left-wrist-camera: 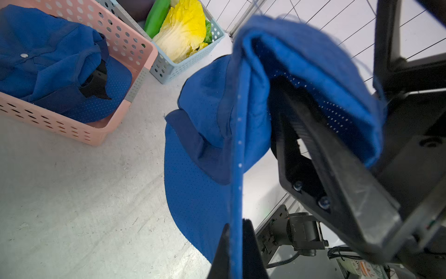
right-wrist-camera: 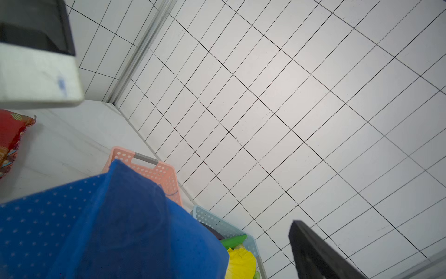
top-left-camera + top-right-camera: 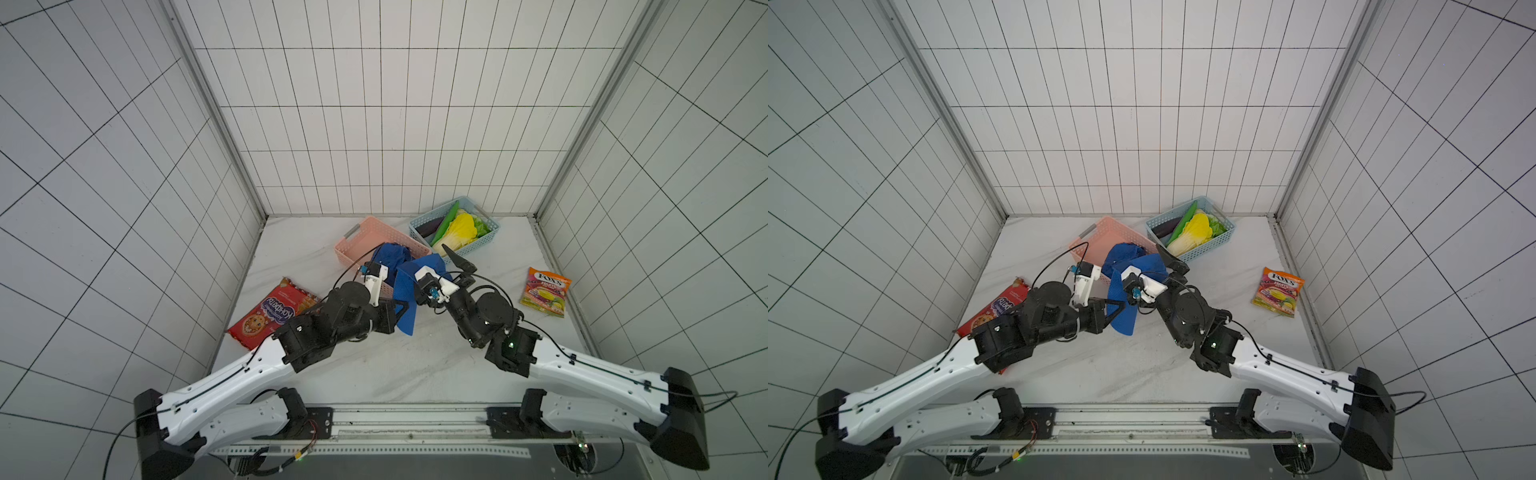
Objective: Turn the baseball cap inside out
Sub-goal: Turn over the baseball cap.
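Closest to us, at six o'clock, sits the mounting rail [image 3: 411, 419], with both arms reaching out from it over the pale bench [image 3: 415, 365].

Sweeping from the left: at nine o'clock a red cookie pack [image 3: 270, 316] lies flat, one corner hidden by the left arm. Next come the left jaws, clamped tight on an edge of the blue baseball cap [image 3: 406, 299]. The left wrist view shows the fabric pinched flat between the tips.

And the cap itself? Bench centre, strung between the two arms, with a perforated panel hanging down, its broad face showing in both top views. Behind it, at eleven o'clock, the pink basket [image 3: 365, 232] holds a second blue cap [image 3: 388, 253].

Now the right jaws: spread wide, gripping nothing. One finger [image 1: 337, 174] is tucked up inside the crown, which drapes over it. The other finger [image 3: 457, 257] stands clear outside, pointing toward eleven o'clock.

At one o'clock, just beside the pink basket, the blue basket [image 3: 482, 241] carries a green cucumber [image 3: 446, 218] and a yellow cabbage [image 3: 461, 230]. Far right, at three o'clock, a candy bag [image 3: 544, 293] lies alone near the bench edge.
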You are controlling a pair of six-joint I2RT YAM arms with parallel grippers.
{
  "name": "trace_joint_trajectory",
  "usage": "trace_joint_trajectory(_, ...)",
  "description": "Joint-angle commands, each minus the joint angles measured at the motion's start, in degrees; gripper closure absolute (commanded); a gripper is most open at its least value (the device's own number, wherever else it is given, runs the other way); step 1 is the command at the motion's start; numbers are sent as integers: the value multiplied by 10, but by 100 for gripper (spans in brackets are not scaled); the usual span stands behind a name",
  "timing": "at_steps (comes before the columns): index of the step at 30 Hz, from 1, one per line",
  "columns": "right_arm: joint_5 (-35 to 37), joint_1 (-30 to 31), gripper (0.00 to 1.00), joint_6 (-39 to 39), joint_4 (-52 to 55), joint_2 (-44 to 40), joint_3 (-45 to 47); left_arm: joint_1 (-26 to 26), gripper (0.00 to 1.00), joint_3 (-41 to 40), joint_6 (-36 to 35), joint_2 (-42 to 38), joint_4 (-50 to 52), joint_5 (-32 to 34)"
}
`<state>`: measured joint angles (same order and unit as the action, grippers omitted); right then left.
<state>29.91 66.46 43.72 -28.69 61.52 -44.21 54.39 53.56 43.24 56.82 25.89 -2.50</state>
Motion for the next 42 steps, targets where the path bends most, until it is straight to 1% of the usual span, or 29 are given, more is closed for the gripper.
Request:
trace_joint_trajectory(1,7,10,8,14,13,14,-29,6,100,21,-27,5,12,25)
trace_joint_trajectory(5,9,12,19,11,21,26,-31,7,100,21,-32,4,10,31)
trace_joint_trajectory(10,11,12,39,-20,56,23,-38,9,100,22,-52,-3,26,43)
trace_joint_trajectory(12,6,12,49,-35,82,21,-41,9,100,26,-65,-8,40,56)
trace_joint_trajectory(13,5,12,57,-42,94,19,-41,8,100,27,-71,-12,45,61)
trace_joint_trajectory(15,3,12,80,-57,110,15,-40,7,100,26,-80,-21,46,66)
trace_joint_trajectory(17,6,11,95,-76,115,7,-34,8,100,22,-88,-28,45,70)
trace_joint_trajectory(18,5,11,100,-86,119,3,-32,7,100,20,-93,-34,45,71)
trace_joint_trajectory(21,-24,7,100,-131,156,-21,-33,8,100,9,-117,-51,39,78)
trace_joint_trajectory(23,-78,-5,100,-184,209,-38,-42,8,100,3,-138,-65,35,78)
trace_joint_trajectory(25,-184,-37,100,-259,283,-55,-61,8,100,1,-164,-74,35,78)
trace_joint_trajectory(28,-347,-88,100,-357,348,-66,-82,7,100,1,-192,-74,40,74)
trace_joint_trajectory(31,-499,-139,100,-440,392,-60,-104,7,100,1,-205,-70,41,81)
trace_joint_trajectory(34,-597,-154,100,-502,409,-47,-117,7,100,-2,-212,-68,28,83)
trace_joint_trajectory(37,-655,-156,100,-545,421,-36,-119,7,100,-8,-224,-69,4,82)
trace_joint_trajectory(42,-713,-156,100,-580,448,-18,-128,6,100,-12,-250,-64,-21,63)
